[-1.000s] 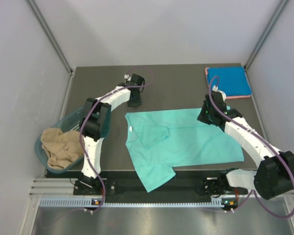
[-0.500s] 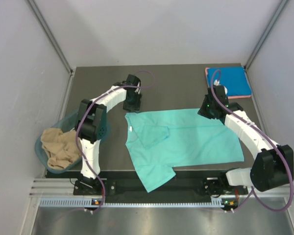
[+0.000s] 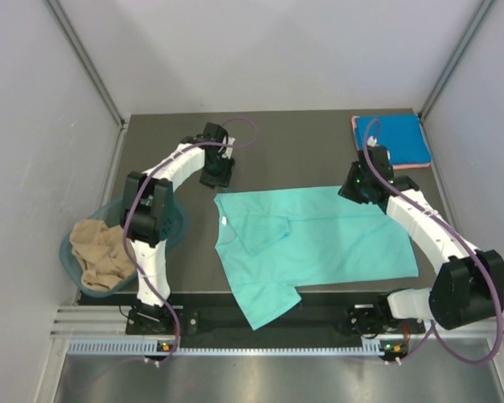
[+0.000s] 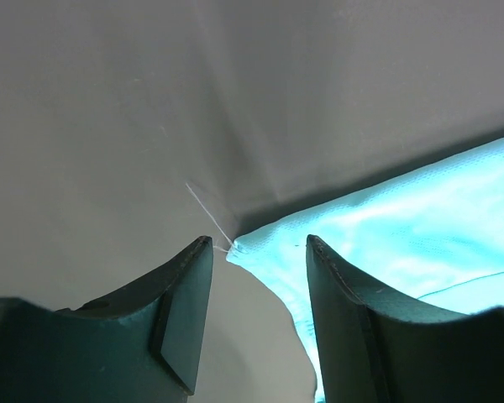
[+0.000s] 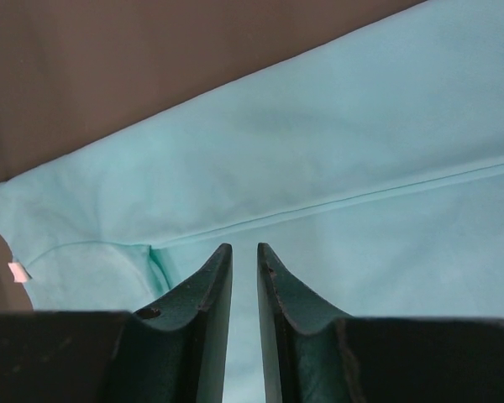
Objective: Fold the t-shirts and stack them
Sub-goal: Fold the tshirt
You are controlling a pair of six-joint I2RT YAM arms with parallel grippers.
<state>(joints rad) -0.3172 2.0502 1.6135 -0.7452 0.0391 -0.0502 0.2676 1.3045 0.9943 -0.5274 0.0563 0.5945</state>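
Teal-green t-shirt (image 3: pixel 319 239) lies flat on the worktop (image 3: pixel 302 143), long axis nine-to-three, its far-left corner just at six o'clock of the spread, empty left fingers (image 3: pixel 216 175); near-closed right fingers (image 3: pixel 359 186) perhaps pinch cloth.

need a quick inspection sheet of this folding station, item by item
surface: dark table, no spills seen
job's things: teal t-shirt spread flat, one sleeve over the near edge; blue t-shirt folded on pink t-shirt, far right corner; tan t-shirt in the tub
clutter: translucent teal tub, left edge
grippers: left gripper open over a corner of the teal t-shirt; right gripper above it, fingers nearly closed, nothing between them
cables: purple cables looped along both arms
surroundings: grey walls; nothing else seen
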